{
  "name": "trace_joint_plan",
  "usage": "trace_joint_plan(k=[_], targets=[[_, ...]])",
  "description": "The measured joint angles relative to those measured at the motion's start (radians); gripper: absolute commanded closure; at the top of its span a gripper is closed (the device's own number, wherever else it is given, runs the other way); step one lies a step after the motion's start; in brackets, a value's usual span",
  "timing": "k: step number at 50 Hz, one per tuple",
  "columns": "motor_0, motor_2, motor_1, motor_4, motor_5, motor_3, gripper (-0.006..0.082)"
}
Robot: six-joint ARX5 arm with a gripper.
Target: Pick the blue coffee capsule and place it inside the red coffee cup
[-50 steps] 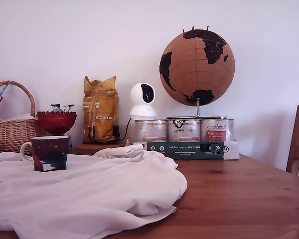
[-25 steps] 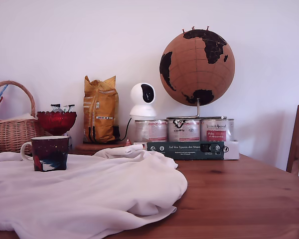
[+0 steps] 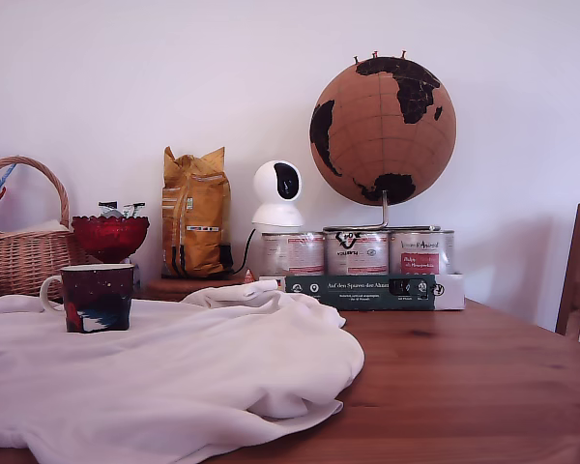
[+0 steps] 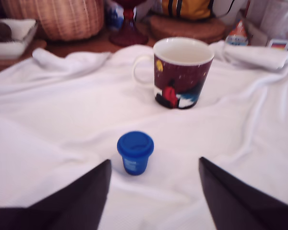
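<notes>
Claw wide apart, I hover short of the blue coffee capsule upright on the white cloth; I should centre over it, descend and pinch gently.

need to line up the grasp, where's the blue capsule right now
In the wrist view the blue coffee capsule stands on the white cloth, ahead of the open gripper, nearer than the red coffee cup.

one blue capsule, one mug, one basket, three tins, one globe
</notes>
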Motion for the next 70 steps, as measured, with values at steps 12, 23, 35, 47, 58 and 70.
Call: trace_joint_plan(k=[12,23,35,47,58,70], targets=[[0.018,0.099,0.204,0.000,0.003,0.008,0.0139],[0.032,0.160,0.301,0.000,0.009,0.008,0.0161],[0.032,0.200,0.346,0.031,0.018,-0.016,0.0605],[0.032,0.201,0.346,0.034,0.018,0.011,0.0661],[0.032,0.237,0.346,0.070,-0.047,0.118,0.0661],[0.013,0.349,0.346,0.075,-0.070,0.148,0.0661]])
